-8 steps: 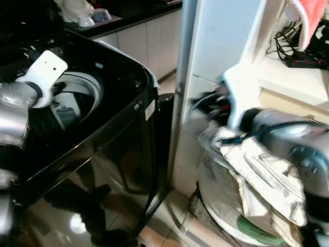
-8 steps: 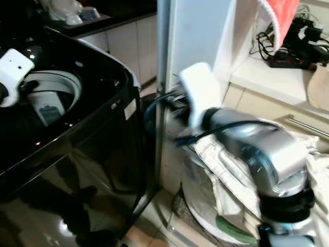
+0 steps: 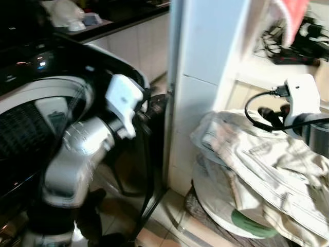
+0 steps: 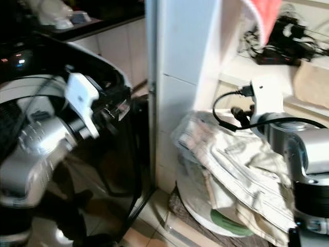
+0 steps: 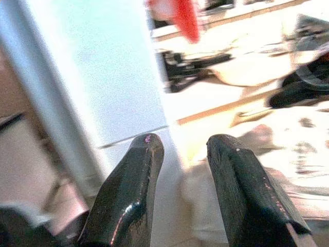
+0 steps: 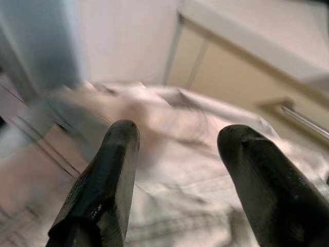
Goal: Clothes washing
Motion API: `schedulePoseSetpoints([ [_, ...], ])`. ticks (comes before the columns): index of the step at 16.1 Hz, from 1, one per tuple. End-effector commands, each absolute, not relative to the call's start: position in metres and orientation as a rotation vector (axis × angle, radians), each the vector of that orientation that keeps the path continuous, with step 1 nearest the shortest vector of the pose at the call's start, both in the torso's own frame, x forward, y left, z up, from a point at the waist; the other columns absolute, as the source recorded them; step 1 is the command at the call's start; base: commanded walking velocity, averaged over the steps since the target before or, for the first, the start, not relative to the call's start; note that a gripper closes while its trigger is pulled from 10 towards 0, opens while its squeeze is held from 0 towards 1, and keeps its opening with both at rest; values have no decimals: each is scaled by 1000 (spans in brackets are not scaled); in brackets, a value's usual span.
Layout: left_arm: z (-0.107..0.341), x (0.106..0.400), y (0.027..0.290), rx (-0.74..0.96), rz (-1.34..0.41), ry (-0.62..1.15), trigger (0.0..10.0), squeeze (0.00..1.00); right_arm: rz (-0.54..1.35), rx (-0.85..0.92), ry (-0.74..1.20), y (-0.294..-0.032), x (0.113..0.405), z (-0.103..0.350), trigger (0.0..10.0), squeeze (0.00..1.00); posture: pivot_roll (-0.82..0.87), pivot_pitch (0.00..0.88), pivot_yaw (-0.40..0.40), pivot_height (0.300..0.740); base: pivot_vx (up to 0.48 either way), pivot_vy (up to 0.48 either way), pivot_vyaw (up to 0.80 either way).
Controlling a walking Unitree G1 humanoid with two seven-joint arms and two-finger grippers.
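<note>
Right gripper: fingers spread wide apart, empty, held above the pale beige garment; nothing lies between the pads.

Left gripper: fingers parted with a clear gap, holding nothing, pointed toward the white pillar and the shelf beyond it. Its silver arm reaches across the front of the washing machine; the frame is blurred there, so the exact fingertip position is uncertain.

Pale beige garment: crumpled, heaped on top of a round white basket that stands on the floor beside the pillar, on the robot's right.

Washing machine: glossy black top-loader on the robot's left, lid up, drum opening exposed.

Shelf: carries a tangle of black cables; a red cloth hangs above.
</note>
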State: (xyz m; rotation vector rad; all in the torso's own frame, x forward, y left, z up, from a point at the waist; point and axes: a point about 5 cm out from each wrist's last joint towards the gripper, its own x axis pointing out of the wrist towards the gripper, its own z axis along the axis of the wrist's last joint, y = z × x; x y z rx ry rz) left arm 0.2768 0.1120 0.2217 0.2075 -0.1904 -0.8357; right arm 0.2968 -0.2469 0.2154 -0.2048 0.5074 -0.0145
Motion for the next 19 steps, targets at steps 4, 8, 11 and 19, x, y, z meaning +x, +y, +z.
schedulePoseSetpoints([
  [4, 211, 253, 102, 160, -983, -118, 10000, 0, -7, -242, 667, -262, 286, 205, 10000, 1000, -57, 6, 5, 740, 0, 0, 0],
  [8, 208, 244, 96, 150, -1031, -107, 10000, 0, 31, -145, 760, -255, 277, 182, 10000, 1000, -62, 5, 6, 740, 0, 0, 0],
  [11, 210, 242, 93, 142, -1054, -105, 10000, 0, 25, -154, 866, -254, 268, 153, 10000, 769, -63, 7, 12, 740, 0, 0, 0],
  [19, 206, 233, 90, 126, -1112, -74, 10000, 0, -8, -157, 910, -261, 266, 137, 0, 0, -56, 8, 12, 740, 0, 0, 0],
])
